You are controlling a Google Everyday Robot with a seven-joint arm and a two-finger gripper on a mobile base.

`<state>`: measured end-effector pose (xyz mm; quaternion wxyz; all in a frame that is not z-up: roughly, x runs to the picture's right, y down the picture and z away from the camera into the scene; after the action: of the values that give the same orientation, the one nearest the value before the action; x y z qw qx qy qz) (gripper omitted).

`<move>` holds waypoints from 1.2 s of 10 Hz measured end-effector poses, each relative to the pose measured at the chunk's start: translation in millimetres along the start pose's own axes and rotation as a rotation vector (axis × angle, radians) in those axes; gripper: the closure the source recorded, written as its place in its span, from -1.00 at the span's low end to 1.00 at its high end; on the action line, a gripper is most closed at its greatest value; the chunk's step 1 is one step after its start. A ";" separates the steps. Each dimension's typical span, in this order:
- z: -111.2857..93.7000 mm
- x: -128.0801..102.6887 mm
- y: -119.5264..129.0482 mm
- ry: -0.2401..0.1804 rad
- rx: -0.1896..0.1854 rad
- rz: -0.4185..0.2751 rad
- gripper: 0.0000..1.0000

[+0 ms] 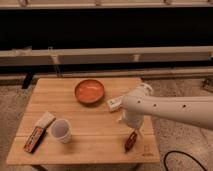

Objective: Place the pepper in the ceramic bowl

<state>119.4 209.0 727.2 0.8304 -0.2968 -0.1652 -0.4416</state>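
While the wooden surface (75,150) is overhung from the right by the white arm (170,109), the ceramic bowl (90,91) is seen toward its back, well apart from the pepper (131,142), which is laid near the front right edge. The end effector (133,129) is held just above the pepper; whether it is clenched or released cannot be told.

Gripper (131,130) apparently just above pepper (131,142), well apart from ceramic bowl (90,92).
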 end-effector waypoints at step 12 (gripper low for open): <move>75.1 10.7 13.5 -0.101 -0.039 0.089 -0.04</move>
<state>135.6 256.0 786.0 0.8337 -0.3421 -0.1850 -0.3921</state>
